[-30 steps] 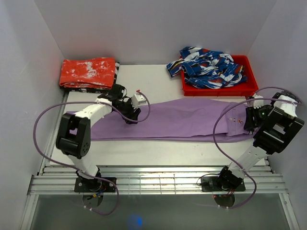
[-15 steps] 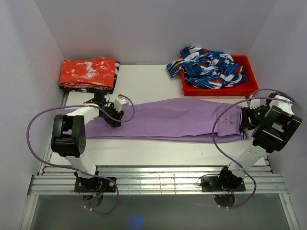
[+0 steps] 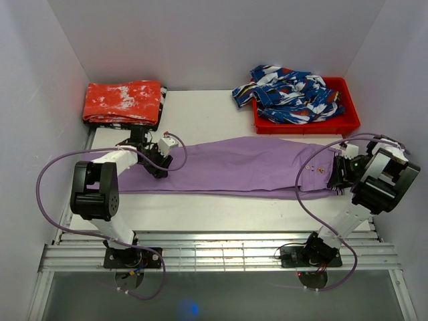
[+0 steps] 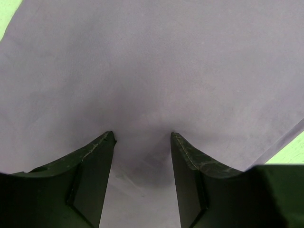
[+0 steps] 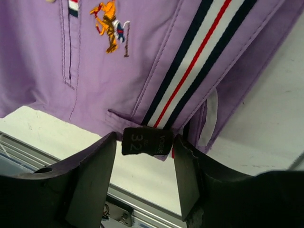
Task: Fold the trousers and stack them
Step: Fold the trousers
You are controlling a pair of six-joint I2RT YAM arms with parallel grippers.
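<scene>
In the top external view, the plain lilac-purple long-legged cloth trousers point(image 3: 247, 167) are lying flat across the white table point(image 3: 200, 207), with the leg ends to the left and the waistband to the right. They are sitting just in front of a red plastic tray point(image 3: 348, 124) that is holding a crumpled blue-white-red patterned garment point(image 3: 291, 93). A folded red-orange cloth with white blotches point(image 3: 122, 101) is resting at the far left corner. The left gripper point(image 3: 159, 167) is working over the leg end and the right gripper point(image 3: 334, 179) over the waistband end.

In the left wrist view, the left gripper point(image 4: 142, 156) is standing moderately open and holding nothing. Its tips are coming right down at the smooth purple fabric, though I cannot tell whether they are pressing on it.

In the right wrist view, the right gripper point(image 5: 144, 137) is likewise gaping moderately and empty. It is framing a small dark size tag point(image 5: 147, 141) at the waistband edge, beside the navy-white-red striped trim point(image 5: 190, 61).

The cloth is looking thin, light and limp, so it will probably be sagging and dragging when lifted. The hems and the thicker waistband are looking like the best places to pinch, catching both layers.
</scene>
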